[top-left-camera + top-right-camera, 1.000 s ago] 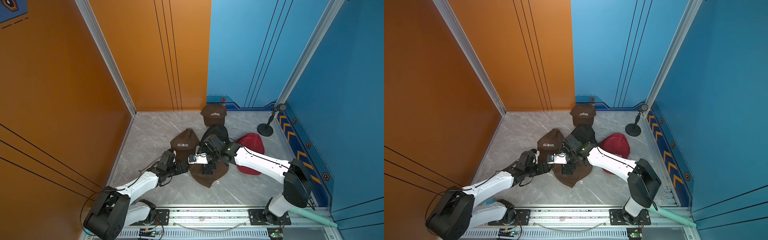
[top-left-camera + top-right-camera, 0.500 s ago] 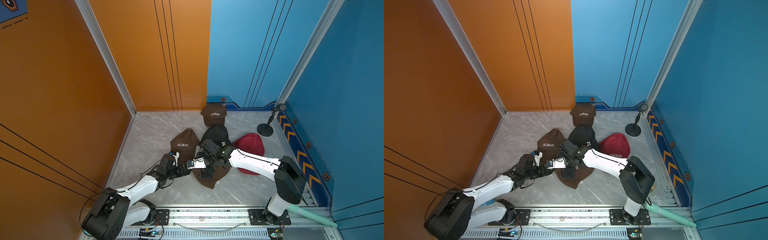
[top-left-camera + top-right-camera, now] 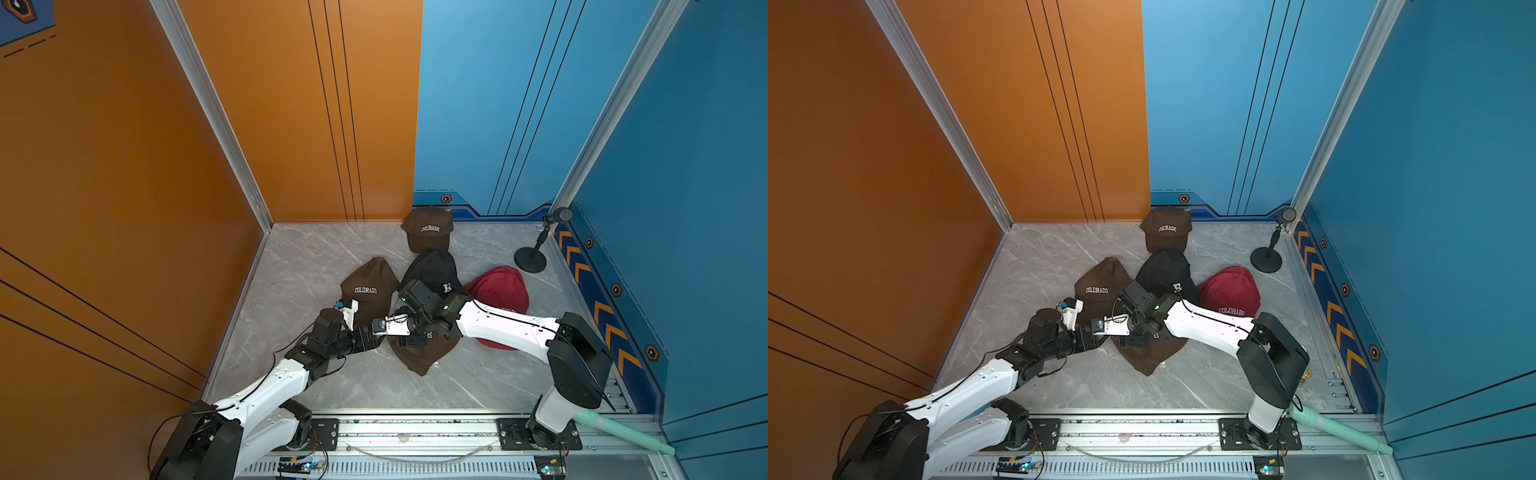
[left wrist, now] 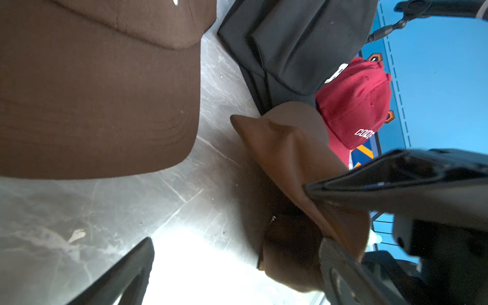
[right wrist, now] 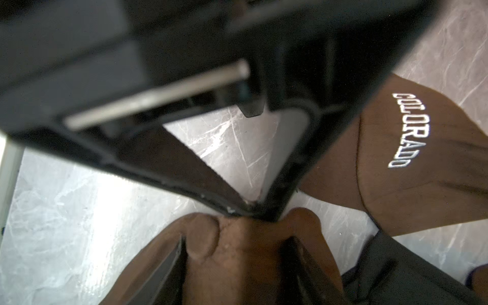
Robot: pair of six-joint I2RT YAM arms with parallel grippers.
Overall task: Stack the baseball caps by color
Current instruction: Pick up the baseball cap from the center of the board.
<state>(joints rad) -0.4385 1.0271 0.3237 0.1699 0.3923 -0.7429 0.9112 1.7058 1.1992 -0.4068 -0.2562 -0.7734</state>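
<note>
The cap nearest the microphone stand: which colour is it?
The cap is red with white COLORADO lettering; a top view shows it best.

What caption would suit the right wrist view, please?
Right tool grips bunched dark brown fabric cap; brown COLORADO-lettered cap beyond.

Right hand (image 3: 409, 340) displaced slightly toward robot's left, still on edge of near brown cap (image 3: 424, 361). Jaws narrowed from fully spread; brown fabric now gathered and pinched between fingers (image 5: 169, 272). Right arm (image 3: 507, 328) swung inward with hand. Black cap (image 3: 432, 268) thereby uncovered; white "R" now exposed in both top views. Left hand (image 3: 376, 336) advanced slightly toward pinched cap edge.
</note>
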